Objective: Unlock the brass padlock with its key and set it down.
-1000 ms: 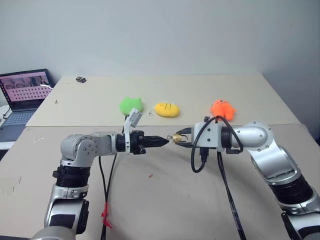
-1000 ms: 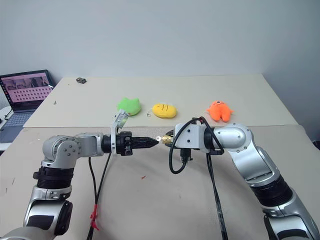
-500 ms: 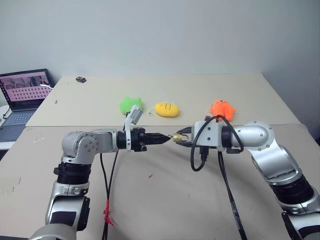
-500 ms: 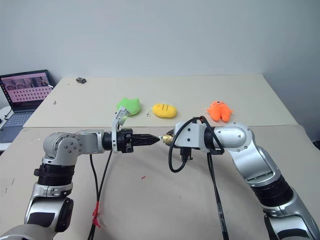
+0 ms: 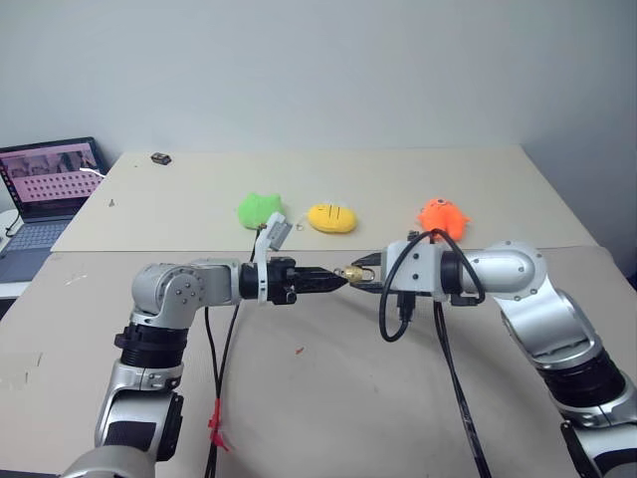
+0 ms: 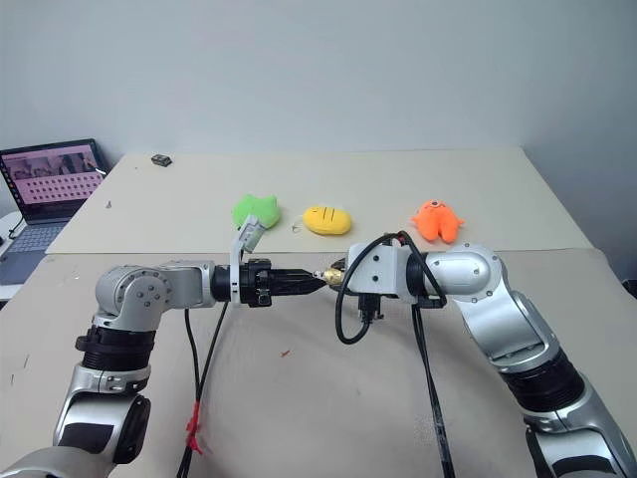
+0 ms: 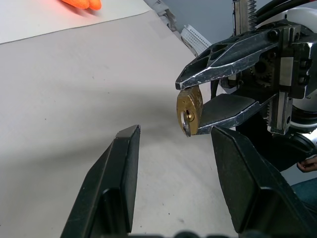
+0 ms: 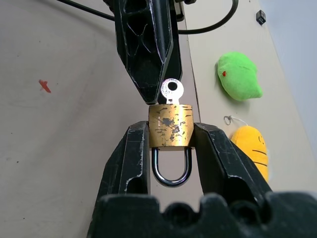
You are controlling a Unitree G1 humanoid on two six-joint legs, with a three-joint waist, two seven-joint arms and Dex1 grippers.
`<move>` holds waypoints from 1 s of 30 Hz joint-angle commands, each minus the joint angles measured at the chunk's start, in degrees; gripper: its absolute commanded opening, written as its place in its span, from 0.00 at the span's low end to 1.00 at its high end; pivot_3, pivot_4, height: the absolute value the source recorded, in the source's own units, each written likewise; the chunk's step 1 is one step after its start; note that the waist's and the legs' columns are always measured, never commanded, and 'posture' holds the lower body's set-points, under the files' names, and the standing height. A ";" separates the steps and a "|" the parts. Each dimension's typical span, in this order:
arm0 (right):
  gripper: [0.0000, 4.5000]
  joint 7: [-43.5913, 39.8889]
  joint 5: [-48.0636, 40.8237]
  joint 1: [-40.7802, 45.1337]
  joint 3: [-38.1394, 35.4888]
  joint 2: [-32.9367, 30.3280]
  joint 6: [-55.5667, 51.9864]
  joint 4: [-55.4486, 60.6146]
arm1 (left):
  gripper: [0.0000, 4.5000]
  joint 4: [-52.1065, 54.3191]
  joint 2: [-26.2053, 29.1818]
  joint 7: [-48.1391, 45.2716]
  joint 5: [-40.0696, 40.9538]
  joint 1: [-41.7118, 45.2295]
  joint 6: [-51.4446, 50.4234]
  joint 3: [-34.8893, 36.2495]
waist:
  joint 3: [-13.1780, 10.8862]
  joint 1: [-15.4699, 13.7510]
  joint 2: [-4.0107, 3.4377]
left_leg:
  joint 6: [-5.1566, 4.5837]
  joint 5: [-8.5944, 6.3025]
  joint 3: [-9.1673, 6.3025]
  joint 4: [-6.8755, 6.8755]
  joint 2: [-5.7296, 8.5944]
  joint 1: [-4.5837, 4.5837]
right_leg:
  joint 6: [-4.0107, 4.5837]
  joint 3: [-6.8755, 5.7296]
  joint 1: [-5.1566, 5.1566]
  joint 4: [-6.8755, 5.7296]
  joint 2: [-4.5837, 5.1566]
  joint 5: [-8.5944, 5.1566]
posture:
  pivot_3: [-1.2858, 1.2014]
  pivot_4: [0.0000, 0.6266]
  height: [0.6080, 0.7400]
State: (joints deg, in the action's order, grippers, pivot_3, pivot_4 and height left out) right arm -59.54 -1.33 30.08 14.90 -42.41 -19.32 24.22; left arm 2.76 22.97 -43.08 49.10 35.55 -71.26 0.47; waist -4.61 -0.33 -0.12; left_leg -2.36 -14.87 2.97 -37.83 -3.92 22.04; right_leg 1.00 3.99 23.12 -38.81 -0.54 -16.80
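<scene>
While held up over the table (image 5: 299, 398) between both arms, padlock (image 8: 171, 126) pinched by right gripper (image 8: 171, 144), 2 fingers squeezing its brass sides, shackle (image 8: 171, 168) pointing back toward the wrist. Key (image 8: 172, 90) stuck in the keyhole, bow poking out toward left gripper (image 7: 173, 163). Left fingers (image 7: 121, 173) spread apart on either side of the key, gripping nothing. Beyond, 3 plush toys: green (image 5: 261, 209), yellow (image 5: 331, 217), orange (image 5: 443, 216).

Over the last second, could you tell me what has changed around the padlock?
The left gripper moved in to the brass padlock and its fingers spread apart around the key, which sits in the lock. The right gripper kept the padlock clamped in place.
</scene>
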 commanded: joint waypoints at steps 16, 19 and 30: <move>0.20 0.06 -0.90 1.56 -1.59 -0.42 -0.22 1.49 | 0.53 -0.46 -0.49 0.75 0.87 1.43 1.22 2.76 | -0.05 -0.01 0.09 | 0.00 0.00 0.00 0.00 0.00 0.01 | 0.00 0.00 0.00 0.02 0.00 0.00 | 0.52 0.24 0.32; 0.20 0.02 -0.96 1.49 -1.70 -0.52 -0.33 1.66 | 0.53 0.19 -0.50 0.74 1.03 1.19 0.91 2.45 | -0.06 0.00 0.09 | 0.00 0.00 0.00 0.00 0.00 0.01 | 0.00 0.00 0.00 0.03 0.01 0.00 | 0.52 0.24 0.32; 0.20 0.15 -0.97 1.15 -1.76 -0.71 -0.71 1.86 | 0.01 -0.90 -1.09 0.64 2.34 1.80 0.50 3.50 | -0.10 0.00 0.16 | 0.00 0.00 0.00 0.01 0.00 0.00 | 0.00 0.01 -0.01 0.03 0.01 0.00 | 0.52 0.24 0.32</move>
State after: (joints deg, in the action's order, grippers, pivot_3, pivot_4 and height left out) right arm -59.49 -1.32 30.12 14.85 -42.81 -20.18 24.20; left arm 1.43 21.75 -42.62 51.03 36.07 -71.32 2.19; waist -4.71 -0.33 0.04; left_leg -2.36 -14.87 2.97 -37.82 -3.92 22.05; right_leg 1.00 3.99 23.12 -38.78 -0.53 -16.81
